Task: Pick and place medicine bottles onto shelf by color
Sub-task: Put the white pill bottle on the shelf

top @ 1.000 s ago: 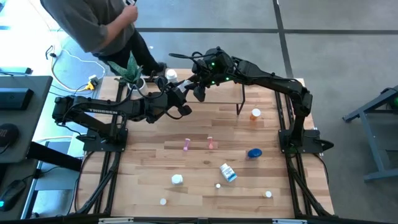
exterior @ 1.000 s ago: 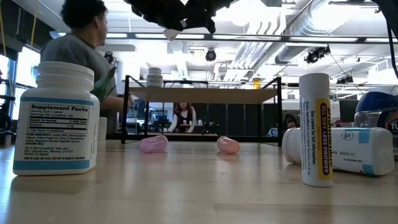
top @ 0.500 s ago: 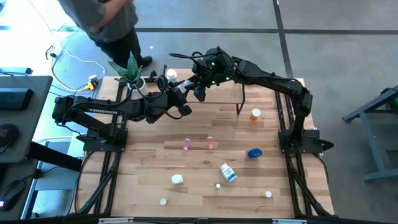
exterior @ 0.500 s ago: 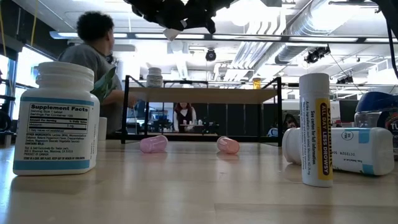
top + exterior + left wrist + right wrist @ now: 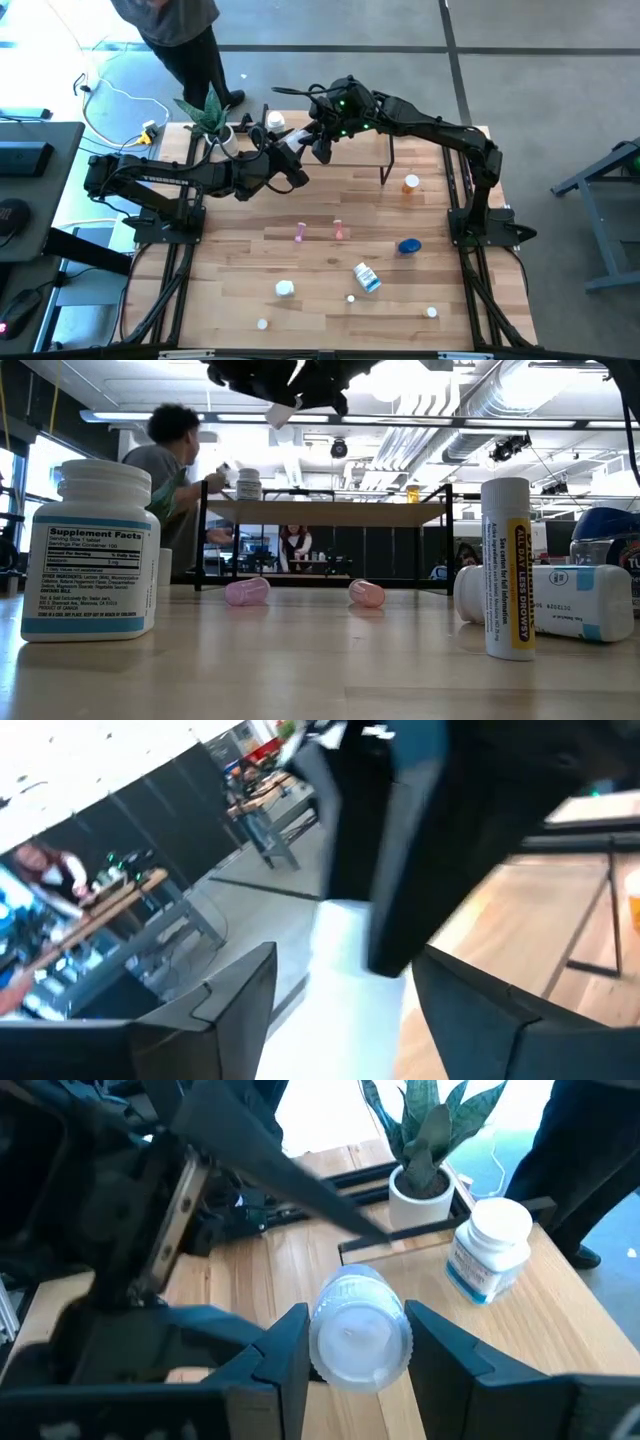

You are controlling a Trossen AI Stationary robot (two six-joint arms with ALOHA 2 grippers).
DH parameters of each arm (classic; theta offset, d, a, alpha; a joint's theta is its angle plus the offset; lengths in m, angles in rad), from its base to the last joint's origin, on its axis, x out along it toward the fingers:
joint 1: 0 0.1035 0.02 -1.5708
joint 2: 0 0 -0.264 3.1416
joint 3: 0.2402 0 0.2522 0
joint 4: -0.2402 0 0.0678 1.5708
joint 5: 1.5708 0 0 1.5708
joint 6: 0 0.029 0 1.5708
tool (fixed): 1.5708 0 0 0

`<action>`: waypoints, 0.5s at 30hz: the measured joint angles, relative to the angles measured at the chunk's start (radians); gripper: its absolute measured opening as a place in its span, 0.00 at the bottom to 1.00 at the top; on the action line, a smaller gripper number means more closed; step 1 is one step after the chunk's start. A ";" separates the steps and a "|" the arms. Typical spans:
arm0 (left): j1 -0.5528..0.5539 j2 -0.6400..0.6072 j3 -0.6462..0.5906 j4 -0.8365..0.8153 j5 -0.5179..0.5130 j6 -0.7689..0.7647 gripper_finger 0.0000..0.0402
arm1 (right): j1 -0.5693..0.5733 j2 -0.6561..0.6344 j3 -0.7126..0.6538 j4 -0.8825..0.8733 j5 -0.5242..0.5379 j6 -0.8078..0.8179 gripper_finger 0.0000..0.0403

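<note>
R gripper [image 5: 345, 1345] clamped on white bottle [image 5: 358, 1335] above shelf [image 5: 350, 142]; L gripper [image 5: 297, 172] just beside, fingers apart, holding nothing.

A white bottle [image 5: 360, 1332] sits clamped in the right pincer [image 5: 352, 1342] above the shelf [image 5: 330, 513], where another white bottle [image 5: 274, 121] stands upright at one end. On the table lie the rest — two pink vials [image 5: 300, 233], an orange one [image 5: 411, 184], a squat blue one [image 5: 408, 246]

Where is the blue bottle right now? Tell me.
In the high view the blue bottle sits on the tabletop's right side, below the orange bottle and up-right of the upright white bottle.
</note>
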 joint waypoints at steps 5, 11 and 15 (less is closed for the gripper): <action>-0.015 0.000 0.000 -0.002 -0.026 -0.043 0.60 | -0.026 0.000 0.000 -0.038 0.004 0.000 0.30; -0.040 0.000 0.000 -0.010 -0.033 -0.077 0.61 | -0.076 -0.002 0.000 -0.083 0.014 -0.036 0.30; -0.044 -0.002 0.000 -0.014 -0.069 -0.079 0.61 | -0.119 -0.008 0.029 -0.232 0.075 -0.087 0.30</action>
